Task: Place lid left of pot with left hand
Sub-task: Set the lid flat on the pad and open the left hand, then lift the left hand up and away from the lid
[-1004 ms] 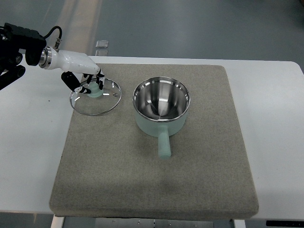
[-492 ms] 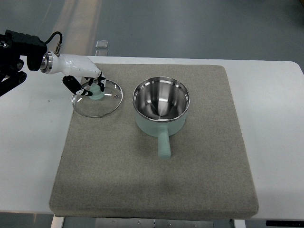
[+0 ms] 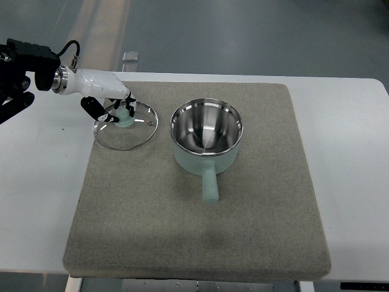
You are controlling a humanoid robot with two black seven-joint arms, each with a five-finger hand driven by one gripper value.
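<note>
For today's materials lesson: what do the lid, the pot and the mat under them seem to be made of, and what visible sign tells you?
Lid: probably glass with a metal rim; the mat shows through it.
Pot: shiny steel-looking inside with reflections; pale green outside, possibly enamel or paint.
Mat: looks like grey felt or fabric; dull, speckled surface.

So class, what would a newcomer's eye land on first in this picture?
Probably the shiny steel pot with its mint handle, uncovered at the grey mat's centre. Next, the left hand gripping the knob of the glass lid, just left of the pot.
</note>
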